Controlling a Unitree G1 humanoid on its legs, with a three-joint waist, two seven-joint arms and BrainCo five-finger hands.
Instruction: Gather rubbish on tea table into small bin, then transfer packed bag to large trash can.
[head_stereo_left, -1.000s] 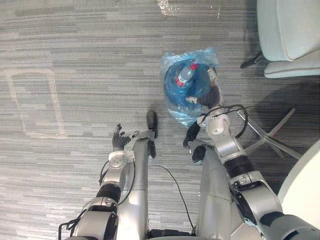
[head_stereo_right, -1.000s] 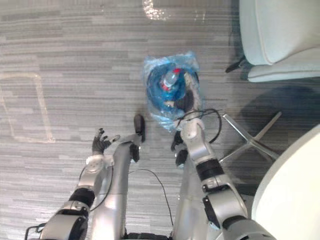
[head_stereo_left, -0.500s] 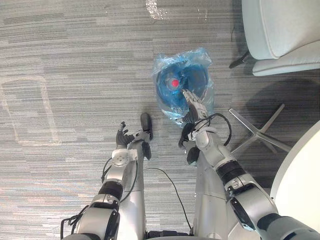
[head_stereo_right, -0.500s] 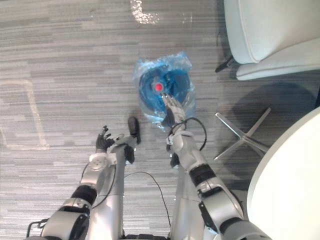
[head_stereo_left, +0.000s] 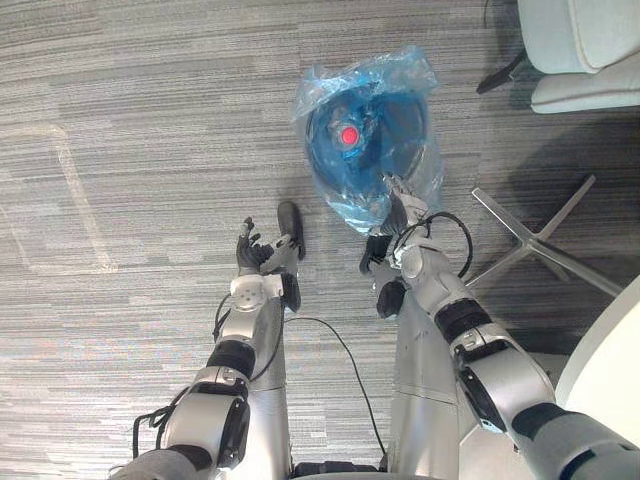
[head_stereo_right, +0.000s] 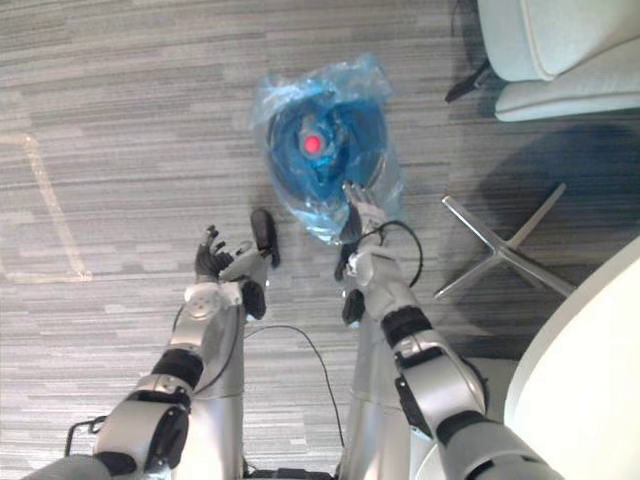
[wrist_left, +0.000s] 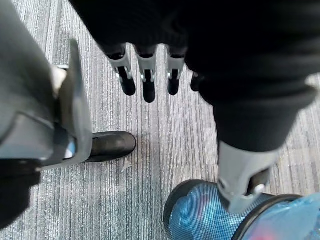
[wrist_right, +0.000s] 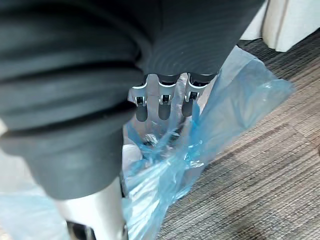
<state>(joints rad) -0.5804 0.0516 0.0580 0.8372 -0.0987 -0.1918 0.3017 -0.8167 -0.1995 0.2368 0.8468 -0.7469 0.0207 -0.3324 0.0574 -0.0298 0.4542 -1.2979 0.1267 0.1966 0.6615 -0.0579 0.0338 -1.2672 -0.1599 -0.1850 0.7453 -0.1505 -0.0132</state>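
Observation:
A small dark bin (head_stereo_left: 410, 135) lined with a blue plastic bag (head_stereo_left: 345, 85) stands on the carpet ahead of me. Inside it a bottle with a red cap (head_stereo_left: 349, 134) points up. My right hand (head_stereo_left: 401, 205) hovers at the bin's near edge with its fingers (wrist_right: 161, 106) straight, just above the loose blue bag (wrist_right: 230, 95) and holding nothing. My left hand (head_stereo_left: 251, 253) hangs open over the carpet to the left of the bin, fingers (wrist_left: 145, 85) relaxed; the bin (wrist_left: 200, 217) shows past its thumb.
A pale upholstered chair (head_stereo_left: 585, 50) stands at the far right. A metal star-shaped chair base (head_stereo_left: 530, 240) lies right of the bin. The rim of a white round table (head_stereo_left: 615, 365) shows at the right. A faint tape outline (head_stereo_left: 60, 200) marks the carpet on the left.
The whole view has shifted. My right hand has come down from over the bin to its near edge. The bottle, tilted a second ago, now stands cap up.

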